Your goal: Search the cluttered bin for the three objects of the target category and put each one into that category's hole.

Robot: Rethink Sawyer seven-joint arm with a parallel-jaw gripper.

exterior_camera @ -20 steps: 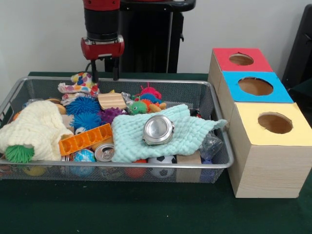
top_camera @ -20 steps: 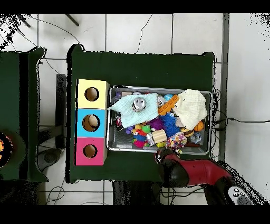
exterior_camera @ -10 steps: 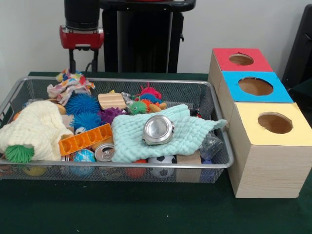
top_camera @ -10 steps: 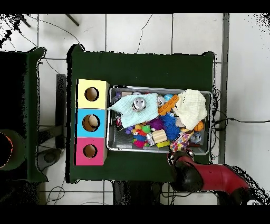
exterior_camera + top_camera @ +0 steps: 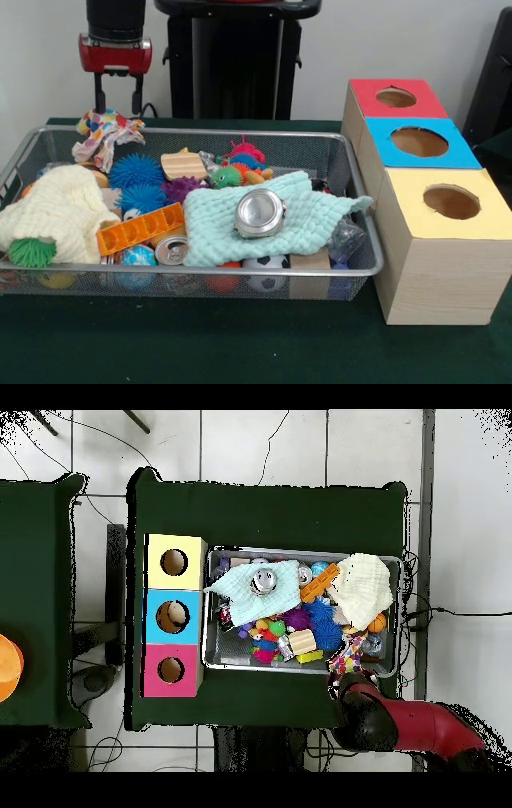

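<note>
So the gripper (image 5: 114,100) was up at the far left corner of the wire bin (image 5: 364,256), with a colourful patterned cloth (image 5: 104,134) hanging from its tips, draped partly over the bin's back rim. The two fingers were wide apart, at the top of that cloth. In the overhead view the cloth (image 5: 350,652) sat right at the bin's edge, just ahead of the red arm.

Below and right of the gripper were the spiky blue balls (image 5: 136,171), and further right a small wooden block (image 5: 183,165) and a fuzzy green toy (image 5: 226,176). Well off to the right lay the mint green cloth (image 5: 308,212) with a round metal tin (image 5: 259,213) sitting on top. Nearer the front, a cream cloth (image 5: 56,210), an orange block (image 5: 141,229) and a can (image 5: 171,250).

The three boxes stood far right of the gripper, outside the bin: red box (image 5: 396,98), blue box (image 5: 419,142), yellow box (image 5: 450,202), each with a hole on top.
</note>
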